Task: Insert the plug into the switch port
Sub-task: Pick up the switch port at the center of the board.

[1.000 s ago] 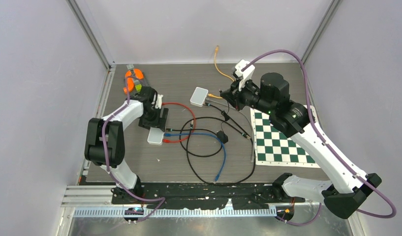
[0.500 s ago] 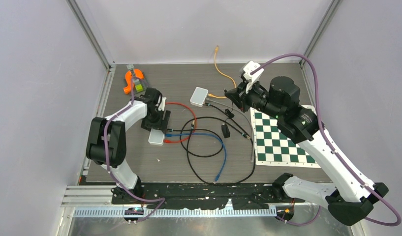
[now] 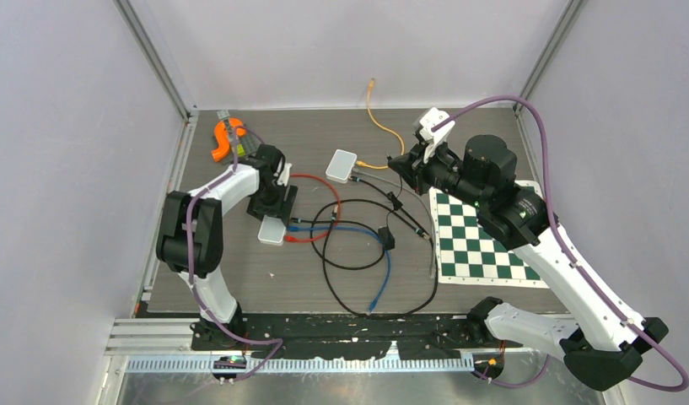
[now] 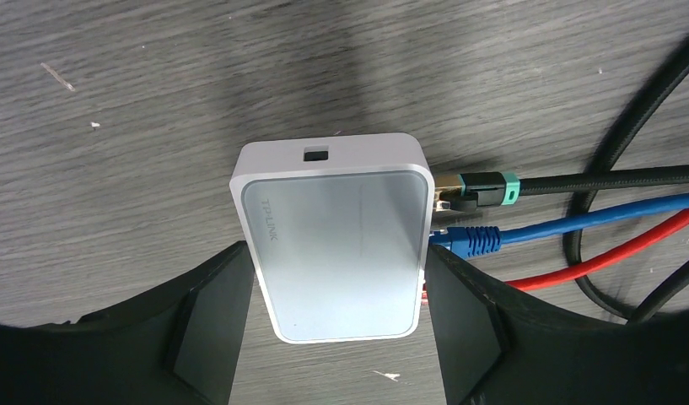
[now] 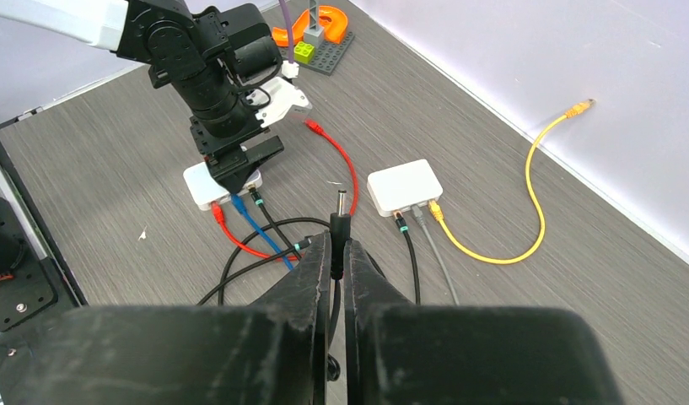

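Left wrist view showed the white switch [image 4: 332, 219] lying flat on the table, the left gripper [image 4: 336, 257] spread astride it with a finger pressed against each long side, gripping it. On the switch's far short face sat a small dark port [image 4: 315, 155], unoccupied. Along one long side, a black cable [image 4: 594, 179], a blue cable [image 4: 577, 224] and a red cable [image 4: 610, 253] were already seated.

The plug [image 5: 339, 221], a slim black barrel connector, was well apart from the switch, pinched upright between the pressed-together fingers of the right gripper [image 5: 336, 245], its metal tip standing clear above them. A second white box [image 5: 404, 186] lay between the switch and the right arm's side of the table.

By the look of it the plug would be light and rigid, but small and smooth, so likely to twist in the fingers if pushed off-axis. Holding it on the moulded body, tip exposed, seemed right. The switch, a light plastic shell, would probably slide on the table unless braced by its long sides during insertion.
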Motion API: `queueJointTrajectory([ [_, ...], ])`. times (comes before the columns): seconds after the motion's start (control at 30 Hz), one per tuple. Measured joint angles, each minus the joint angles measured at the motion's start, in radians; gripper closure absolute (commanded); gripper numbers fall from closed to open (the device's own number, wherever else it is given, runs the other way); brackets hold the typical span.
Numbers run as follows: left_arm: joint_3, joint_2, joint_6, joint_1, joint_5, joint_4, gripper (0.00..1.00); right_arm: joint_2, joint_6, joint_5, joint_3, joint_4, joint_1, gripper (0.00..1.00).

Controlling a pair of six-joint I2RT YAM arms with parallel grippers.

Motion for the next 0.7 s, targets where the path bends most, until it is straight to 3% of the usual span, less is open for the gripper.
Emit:
queueJointTrajectory([
  [0.1, 0.000, 0.000, 0.014, 0.000, 0.007, 0.001, 0.48, 0.000, 0.000, 0.000, -0.001, 0.003, 0.000, 0.95],
  [0.43, -0.039, -0.097, 0.166, -0.006, 0.085, 0.043, 0.49, 0.085, -0.032, 0.000, -0.046, 0.086, -0.029, 0.95],
  [0.7, -0.072, -0.155, 0.319, -0.024, 0.194, 0.072, 0.47, 0.227, -0.120, -0.101, 0.007, 0.118, -0.200, 0.95],
])
